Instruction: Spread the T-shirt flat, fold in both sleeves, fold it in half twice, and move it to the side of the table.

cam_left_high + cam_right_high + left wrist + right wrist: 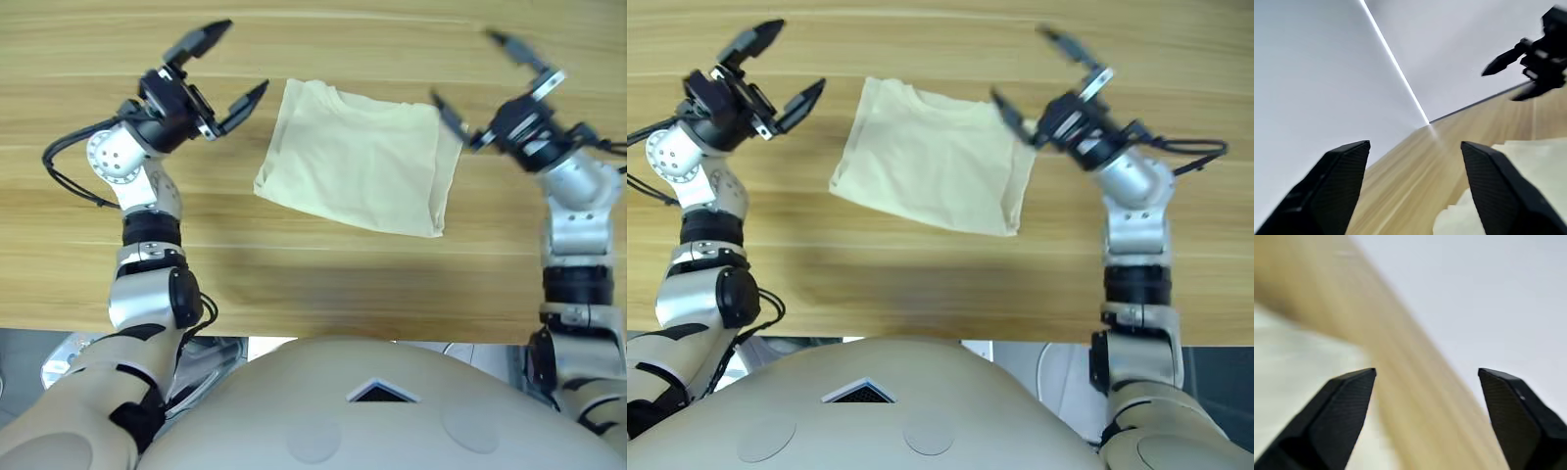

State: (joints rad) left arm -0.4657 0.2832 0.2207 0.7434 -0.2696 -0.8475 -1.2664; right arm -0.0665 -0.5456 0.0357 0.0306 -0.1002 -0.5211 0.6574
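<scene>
A pale yellow T-shirt (358, 157) lies folded into a rough rectangle on the wooden table (294, 284), collar toward the far side. My left gripper (240, 61) hovers open just left of the shirt's far left corner, holding nothing. My right gripper (468, 70) stands open beside the shirt's far right corner, one fingertip high over that edge, nothing between its fingers. In the left wrist view the shirt (1518, 191) shows past my left gripper (1415, 152), with the right gripper (1528, 63) farther off.
Bare wood surrounds the shirt on all sides, with wide room toward the near edge (323, 333) and the far side of the table. A white wall (1327, 73) rises behind the table's far edge.
</scene>
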